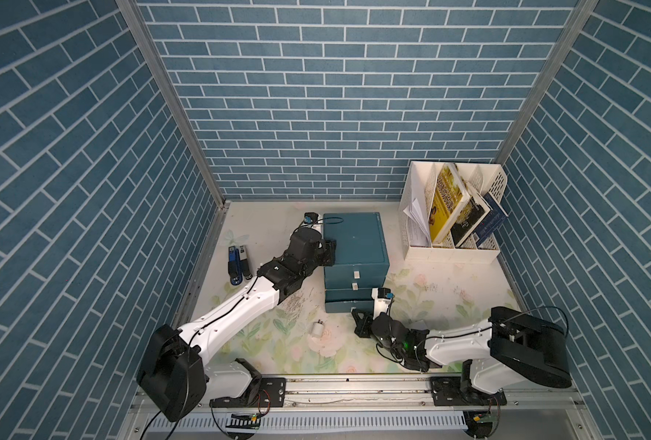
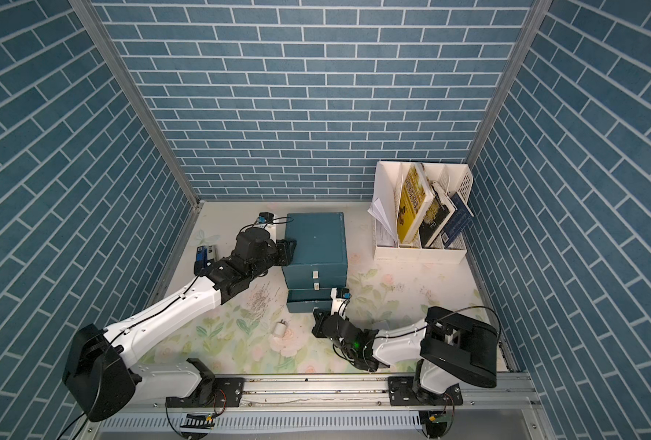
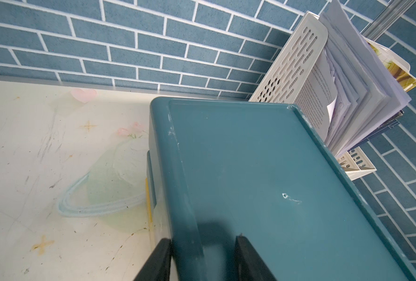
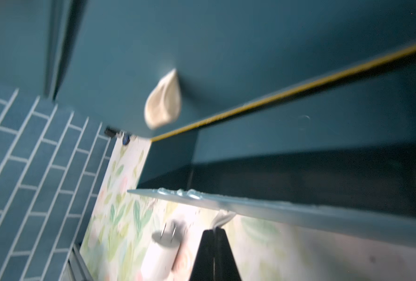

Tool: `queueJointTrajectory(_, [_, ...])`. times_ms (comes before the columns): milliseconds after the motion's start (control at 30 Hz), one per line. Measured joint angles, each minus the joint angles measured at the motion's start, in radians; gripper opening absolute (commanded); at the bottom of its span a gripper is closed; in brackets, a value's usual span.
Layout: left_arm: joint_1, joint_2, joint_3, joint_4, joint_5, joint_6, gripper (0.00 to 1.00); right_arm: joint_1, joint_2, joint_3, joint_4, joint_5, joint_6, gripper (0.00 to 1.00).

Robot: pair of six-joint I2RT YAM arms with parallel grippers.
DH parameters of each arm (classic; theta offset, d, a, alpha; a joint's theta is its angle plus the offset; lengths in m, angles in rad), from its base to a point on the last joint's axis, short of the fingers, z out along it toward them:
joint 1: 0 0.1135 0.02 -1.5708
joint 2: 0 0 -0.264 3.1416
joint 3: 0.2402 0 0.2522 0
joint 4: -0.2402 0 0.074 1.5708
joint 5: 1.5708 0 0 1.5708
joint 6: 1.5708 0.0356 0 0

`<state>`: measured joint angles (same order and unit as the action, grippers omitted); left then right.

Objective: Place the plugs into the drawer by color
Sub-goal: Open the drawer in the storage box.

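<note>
1. Looking down in both top views, we saw the flower-printed table (image 1: 430, 289) lying under everything else.
2. A white perforated book rack (image 1: 491, 190) stood in the far right corner, with books (image 1: 447, 202) leaning inside it.
3. The drawer (image 1: 354, 240), a dark teal cabinet of three stacked levels, stood toward the back near the middle of the table. It was left of the rack and apart from it.
4. Its bottom level (image 1: 343, 306) was drawn out toward the robot, past the two levels above. The right wrist view showed a dark inside behind its front rim.
5. The left gripper (image 3: 203, 261) sat at the left edge of the cabinet's top. Its jaws stood a little apart, one finger outside the wall and the other over the top, with the edge between them. We could not tell whether they pinched that edge.
6. The right gripper (image 4: 214, 233) was low at the front of the drawn-out level, its jaws pressed together. Its tips met the level's white tab handle (image 4: 224, 216), but the blur kept us from telling whether the tab was caught.
7. Two staplers (image 1: 238, 264), one blue and one black, lay side by side near the table's left edge, well apart from the cabinet.
8. One white plug (image 1: 318, 328) lay on the table in front of the cabinet and near the right gripper. It touched neither, and its metal prongs were turned toward the cabinet.
</note>
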<state>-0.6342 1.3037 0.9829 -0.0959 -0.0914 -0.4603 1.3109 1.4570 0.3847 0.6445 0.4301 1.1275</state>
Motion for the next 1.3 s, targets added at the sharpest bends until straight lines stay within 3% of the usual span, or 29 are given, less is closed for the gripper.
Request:
queueJointTrajectory(167, [0.002, 0.003, 0.000, 0.007, 0.000, -0.014, 0.44, 0.078, -0.077, -0.008, -0.122, 0.052, 0.022, 0.00])
queueJointTrajectory(467, [0.003, 0.004, 0.000, 0.007, 0.019, -0.032, 0.43, 0.125, -0.185, -0.010, -0.315, 0.132, 0.071, 0.00])
queueJointTrajectory(967, [0.003, 0.003, -0.014, 0.031, 0.026, -0.080, 0.44, 0.291, -0.188, 0.013, -0.553, 0.228, 0.187, 0.00])
queueJointTrajectory(1133, [0.003, 0.003, -0.015, 0.031, 0.026, -0.090, 0.53, 0.307, -0.187, 0.037, -0.609, 0.231, 0.204, 0.01])
queueJointTrajectory(1267, [0.003, 0.000, -0.012, 0.014, 0.026, -0.097, 0.64, 0.309, -0.184, 0.072, -0.674, 0.237, 0.209, 0.56])
queueJointTrajectory(1300, [0.003, -0.002, -0.006, 0.000, 0.026, -0.096, 0.66, 0.310, -0.184, 0.089, -0.707, 0.242, 0.217, 0.63])
